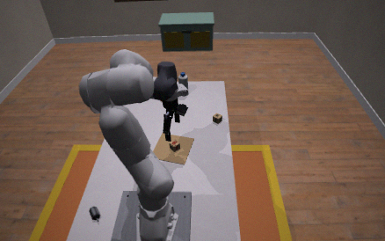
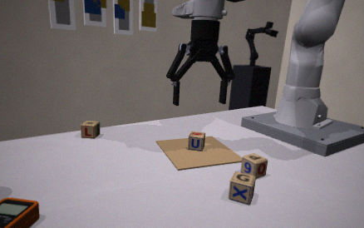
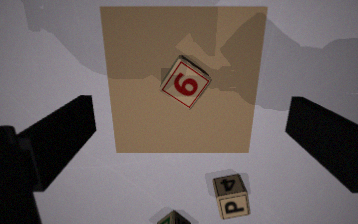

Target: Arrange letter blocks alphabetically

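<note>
A tan mat (image 2: pixel 198 153) lies in the middle of the table. One block (image 2: pixel 196 141) stands on it, with a red 6 on top in the wrist view (image 3: pixel 185 82) and a blue U on its side. My gripper (image 2: pixel 198 96) is open and empty, well above this block; it also shows in the top view (image 1: pixel 169 127). Two blocks sit off the mat near its corner: one with 9 and Q on its sides (image 2: pixel 254 165), showing P and 4 in the wrist view (image 3: pixel 230 195), and one with G on top and X on a side (image 2: pixel 242 188). A block with a red L on its side (image 2: pixel 90 129) stands far off.
An orange multimeter (image 2: pixel 7 212) lies at the table's near left corner. A bottle (image 1: pixel 183 80) stands at the table's far end. The arm's base plate (image 2: pixel 308 129) is at the right. A small black object (image 1: pixel 94 213) lies beside the base.
</note>
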You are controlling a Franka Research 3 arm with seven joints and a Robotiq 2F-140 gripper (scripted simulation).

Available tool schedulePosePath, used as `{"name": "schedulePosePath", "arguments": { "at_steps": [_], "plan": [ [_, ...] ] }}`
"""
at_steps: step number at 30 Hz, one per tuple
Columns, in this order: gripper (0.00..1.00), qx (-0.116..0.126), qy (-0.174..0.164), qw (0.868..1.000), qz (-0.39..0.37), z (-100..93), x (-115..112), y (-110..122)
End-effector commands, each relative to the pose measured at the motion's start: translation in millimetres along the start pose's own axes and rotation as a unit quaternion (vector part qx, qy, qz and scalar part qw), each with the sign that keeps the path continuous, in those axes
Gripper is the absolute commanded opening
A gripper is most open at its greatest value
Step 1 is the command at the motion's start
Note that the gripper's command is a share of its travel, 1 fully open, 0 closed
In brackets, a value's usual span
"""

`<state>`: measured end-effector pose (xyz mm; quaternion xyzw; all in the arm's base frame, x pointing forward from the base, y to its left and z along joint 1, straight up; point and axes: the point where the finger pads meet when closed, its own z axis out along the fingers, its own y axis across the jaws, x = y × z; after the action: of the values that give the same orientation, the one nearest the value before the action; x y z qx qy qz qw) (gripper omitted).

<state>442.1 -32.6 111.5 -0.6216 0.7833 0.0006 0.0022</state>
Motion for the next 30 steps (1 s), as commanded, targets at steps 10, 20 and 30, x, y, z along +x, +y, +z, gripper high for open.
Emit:
{"name": "schedulePosePath", "arguments": {
  "at_steps": [10,20,30],
  "plan": [
    [1.00,0.001,0.004,0.992,0.128,1.9,0.0,-1.0],
    [1.00,0.001,0.004,0.982,0.188,3.8,0.0,-0.8],
    [1.00,0.001,0.003,0.966,0.259,6.0,0.0,-0.7]
  ]
}}
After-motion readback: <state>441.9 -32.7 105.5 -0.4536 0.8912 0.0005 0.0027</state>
